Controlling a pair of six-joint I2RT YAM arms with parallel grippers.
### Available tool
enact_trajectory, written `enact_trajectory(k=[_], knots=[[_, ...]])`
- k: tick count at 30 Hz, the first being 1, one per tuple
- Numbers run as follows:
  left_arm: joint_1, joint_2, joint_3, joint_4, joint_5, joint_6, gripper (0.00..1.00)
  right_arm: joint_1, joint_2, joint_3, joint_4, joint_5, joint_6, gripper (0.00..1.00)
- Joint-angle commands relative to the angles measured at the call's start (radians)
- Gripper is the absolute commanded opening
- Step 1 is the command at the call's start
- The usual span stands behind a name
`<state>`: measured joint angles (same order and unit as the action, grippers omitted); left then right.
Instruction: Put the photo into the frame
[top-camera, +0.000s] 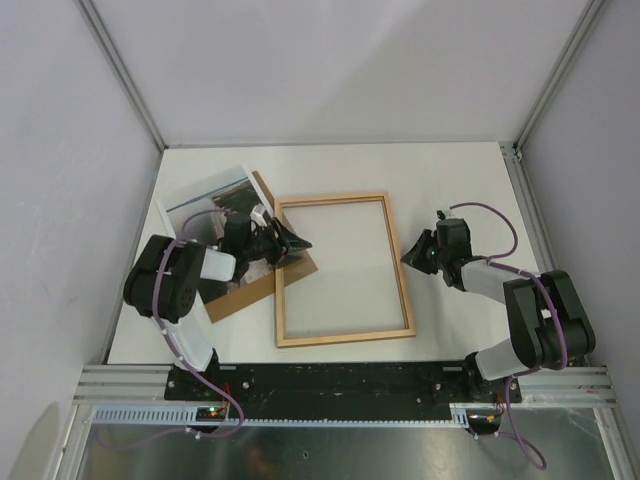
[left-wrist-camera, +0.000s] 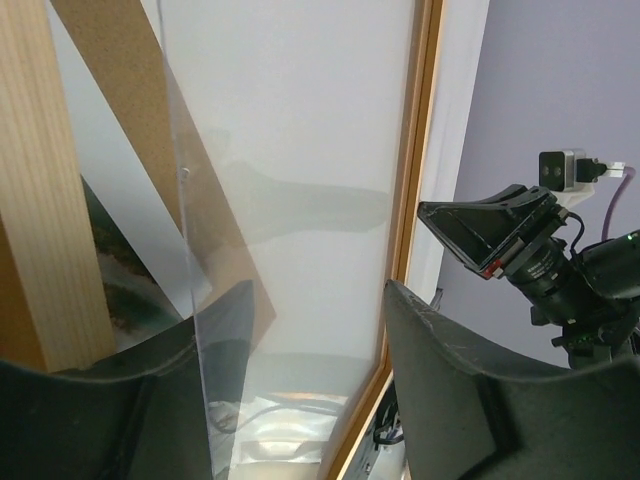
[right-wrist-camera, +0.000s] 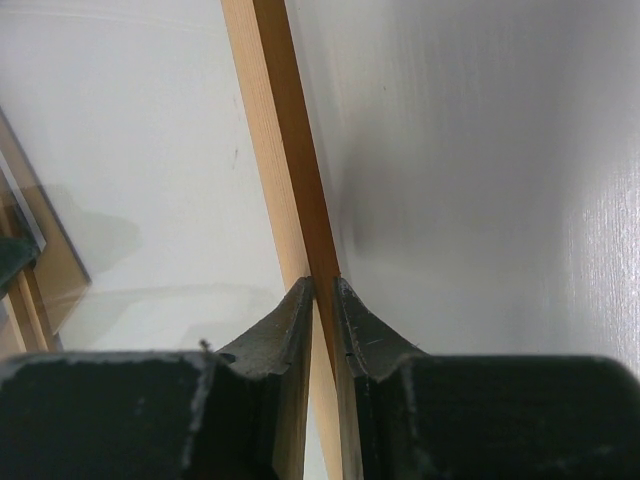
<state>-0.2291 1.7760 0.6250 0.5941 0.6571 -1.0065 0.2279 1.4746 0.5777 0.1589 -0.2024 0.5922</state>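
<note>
The frame (top-camera: 345, 198) lies flat mid-table, pale wood up, with a clear pane inside it. My right gripper (top-camera: 408, 256) is shut on its right rail; in the right wrist view the fingers (right-wrist-camera: 300, 320) pinch the rail (right-wrist-camera: 275, 130). My left gripper (top-camera: 297, 243) is open at the frame's left rail. In the left wrist view its jaws (left-wrist-camera: 312, 300) stand wide apart, with the pane's edge between them. The photo (top-camera: 200, 200) lies at the back left, partly under my left arm. A dark strip of it (left-wrist-camera: 125, 285) shows beside the near rail (left-wrist-camera: 40, 200).
A brown backing board (top-camera: 245, 288) lies tilted under the frame's left side and my left arm; it also shows in the left wrist view (left-wrist-camera: 115, 50). White enclosure walls with metal posts (top-camera: 125, 75) surround the table. A metal mounting rail (top-camera: 340, 380) runs along the near edge.
</note>
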Motion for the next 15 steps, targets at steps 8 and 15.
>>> enact_trajectory(k=[8,15], knots=[[-0.006,-0.087,0.071,-0.158,-0.064,0.115,0.68,0.012,0.014,0.006,-0.048,-0.018,-0.021,0.17],[-0.013,-0.101,0.106,-0.255,-0.107,0.161,0.73,0.012,0.017,0.005,-0.047,-0.020,-0.020,0.17]])
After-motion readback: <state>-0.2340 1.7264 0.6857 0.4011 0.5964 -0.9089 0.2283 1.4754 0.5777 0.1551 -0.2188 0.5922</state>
